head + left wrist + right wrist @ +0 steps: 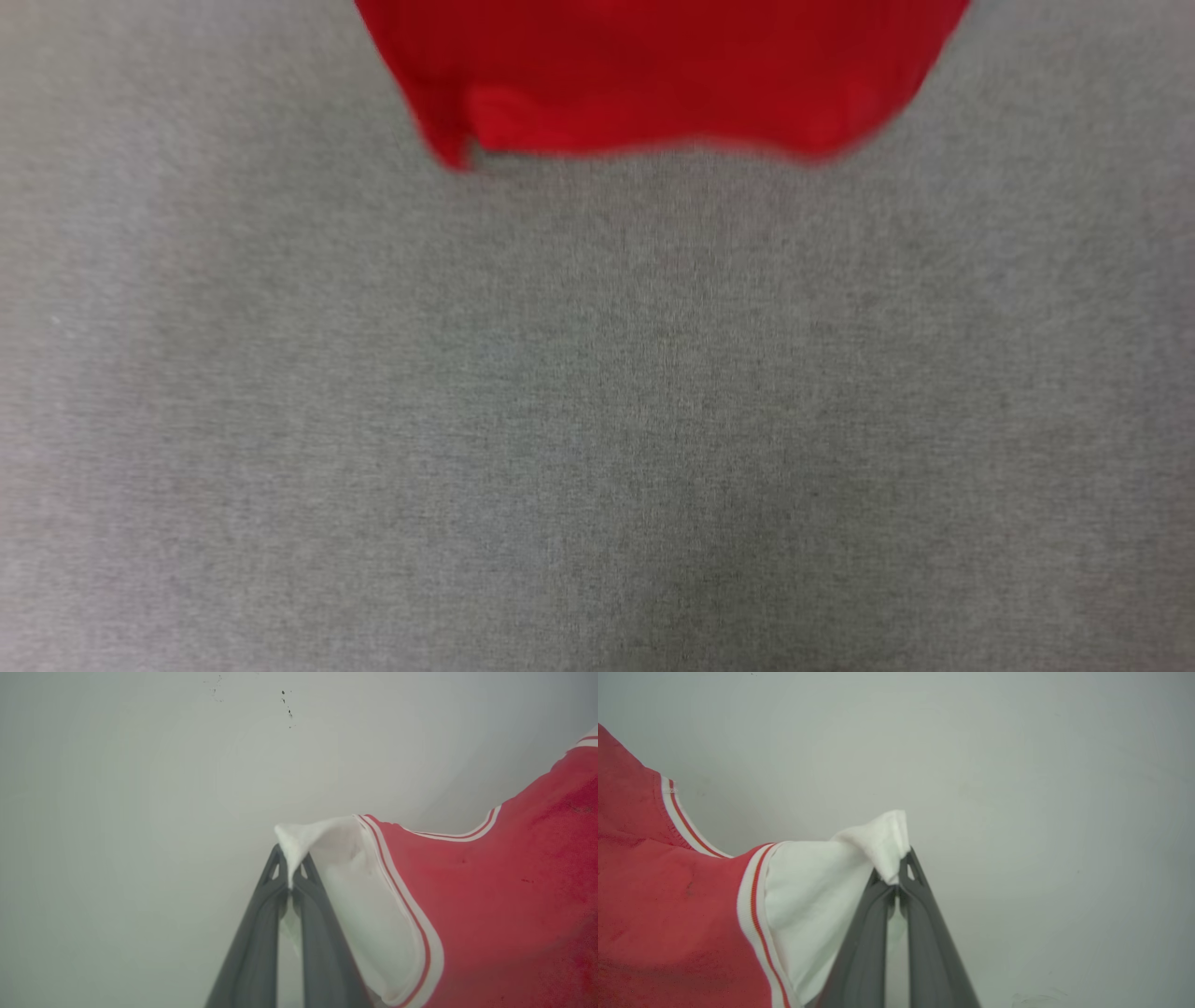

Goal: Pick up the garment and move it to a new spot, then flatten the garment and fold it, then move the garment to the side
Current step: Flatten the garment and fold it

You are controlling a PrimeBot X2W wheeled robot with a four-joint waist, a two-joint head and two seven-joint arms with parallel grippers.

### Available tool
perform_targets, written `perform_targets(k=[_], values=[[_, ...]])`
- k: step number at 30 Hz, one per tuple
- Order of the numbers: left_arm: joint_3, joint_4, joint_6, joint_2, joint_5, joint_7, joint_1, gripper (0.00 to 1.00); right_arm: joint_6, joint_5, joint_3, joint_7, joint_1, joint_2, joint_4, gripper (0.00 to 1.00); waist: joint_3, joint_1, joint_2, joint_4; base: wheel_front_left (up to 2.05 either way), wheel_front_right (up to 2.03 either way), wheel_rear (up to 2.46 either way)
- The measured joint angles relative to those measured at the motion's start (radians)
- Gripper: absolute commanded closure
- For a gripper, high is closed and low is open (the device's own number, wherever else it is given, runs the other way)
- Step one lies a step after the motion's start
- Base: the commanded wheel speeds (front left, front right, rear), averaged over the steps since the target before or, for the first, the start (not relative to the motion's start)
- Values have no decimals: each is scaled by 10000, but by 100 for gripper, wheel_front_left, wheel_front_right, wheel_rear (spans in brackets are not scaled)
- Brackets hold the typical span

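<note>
Across the top edge of the head view we see the hem of the garment point(653, 75), bright red and blurred, above a wide grey cloth surface point(597, 420); whether it touches that surface we cannot tell. Through the left wrist view, our left gripper point(290, 877) has its dark fingers pinched on the tip of a white sleeve point(359, 896), the red body with striped trim falling away beside it against a pale wall point(140, 788). Through the right wrist view, our right gripper point(899, 879) pinches the second sleeve point(817, 900) the same way, closed on the cloth. We judge that we are in the first step, holding the garment up by both sleeves for its move to a new spot. The next move calls for lowering it onto the grey surface hem first, hands level and well apart so the body lies spread, and letting go only once it rests there.
</note>
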Motion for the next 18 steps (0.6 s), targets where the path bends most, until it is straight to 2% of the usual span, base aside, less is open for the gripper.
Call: perform_targets(k=[10, 18], values=[[309, 1996, -268, -978, 336, -796, -3097, 100, 0, -1394, -148, -1047, -3518, 826, 2245, 100, 1451, 1, 0, -20, 0, 0, 0], [75, 3172, -349, -1292, 366, -1429, -3466, 100, 2, -1473, 171, -1958, -4393, 1252, 3720, 100, 2005, 1, 0, 94, 0, 0, 0]])
